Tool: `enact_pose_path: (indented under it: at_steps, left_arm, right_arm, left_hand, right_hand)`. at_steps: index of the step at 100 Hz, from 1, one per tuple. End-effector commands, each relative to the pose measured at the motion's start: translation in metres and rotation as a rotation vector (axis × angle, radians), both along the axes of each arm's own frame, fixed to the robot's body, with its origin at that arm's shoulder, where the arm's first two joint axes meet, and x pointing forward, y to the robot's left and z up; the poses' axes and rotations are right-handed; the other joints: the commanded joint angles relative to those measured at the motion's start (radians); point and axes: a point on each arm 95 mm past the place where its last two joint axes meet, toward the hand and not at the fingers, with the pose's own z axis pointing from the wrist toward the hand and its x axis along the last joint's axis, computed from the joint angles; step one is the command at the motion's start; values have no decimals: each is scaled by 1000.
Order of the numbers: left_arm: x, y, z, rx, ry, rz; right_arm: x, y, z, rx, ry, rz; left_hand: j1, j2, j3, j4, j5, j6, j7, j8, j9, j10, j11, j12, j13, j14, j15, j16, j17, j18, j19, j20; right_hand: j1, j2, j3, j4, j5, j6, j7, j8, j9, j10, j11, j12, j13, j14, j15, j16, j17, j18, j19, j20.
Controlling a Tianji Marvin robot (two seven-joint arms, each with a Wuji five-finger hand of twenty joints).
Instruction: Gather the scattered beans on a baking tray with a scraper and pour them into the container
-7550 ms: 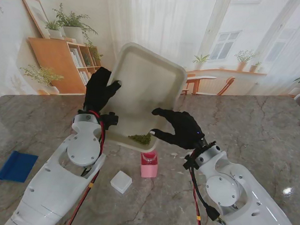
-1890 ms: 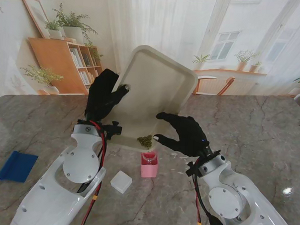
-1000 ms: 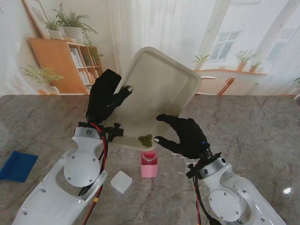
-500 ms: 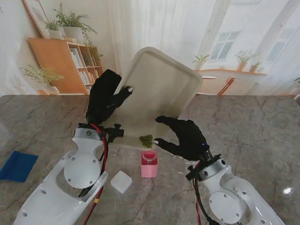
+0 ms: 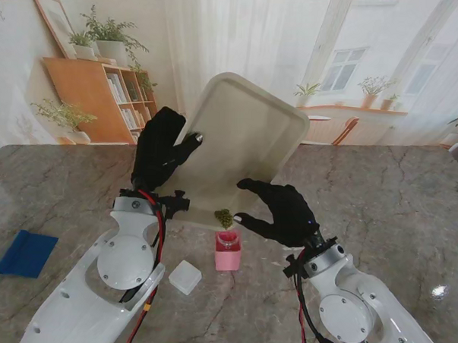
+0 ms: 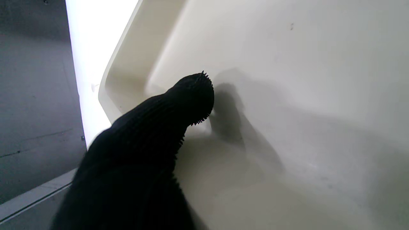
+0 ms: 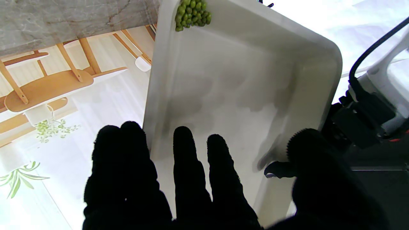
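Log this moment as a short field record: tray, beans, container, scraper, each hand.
tray: white baking tray lifted off the table, tilted steeply
beans: green beans piled in the tray's lowest corner, right above the container
container: pink container upright on the table
scraper: blue scraper lying on the table, far left
left hand: left hand grips the tray's left edge
right hand: right hand holds the tray's right edge

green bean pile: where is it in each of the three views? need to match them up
Stand view: the bean pile sits in the tilted tray's lowest corner, just over the pink container, left of the right hand.
Left wrist view: not in it; only tray wall and a fingertip show.
Right wrist view: bean pile in the tray corner farthest from the fingers.
Shared landmark: the white tray.
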Motion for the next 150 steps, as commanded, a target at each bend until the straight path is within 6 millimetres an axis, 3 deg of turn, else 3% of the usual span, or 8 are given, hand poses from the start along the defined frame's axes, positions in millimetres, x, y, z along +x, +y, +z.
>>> enact_pose_path:
  at_steps: [1, 150]
  left_arm:
    - [-6, -10, 2, -16, 3, -32]
    - [-21, -12, 2, -36, -22, -57]
  right_arm:
    - [-3, 6, 4, 6, -4, 24]
    - [-12, 4, 0, 18, -5, 20]
  left_hand:
    - [89, 99, 58, 116, -4, 40, 28, 14, 51, -94, 24, 14, 75, -138, 105, 11, 150, -260, 272, 48]
    - [86, 94, 64, 119, 1, 39, 30, 14, 57, -94, 25, 14, 80, -138, 111, 8, 153, -262, 285, 45]
  right_hand:
    - [-13, 15, 6, 26, 10, -20, 8, 4, 2, -16, 11, 9, -13, -206, -41, -4, -2, -32, -5, 15]
    - [-14, 14, 7, 26, 14, -19, 9, 3, 5, -17, 11, 9, -8, -206, -41, -3, 0, -31, -5, 15]
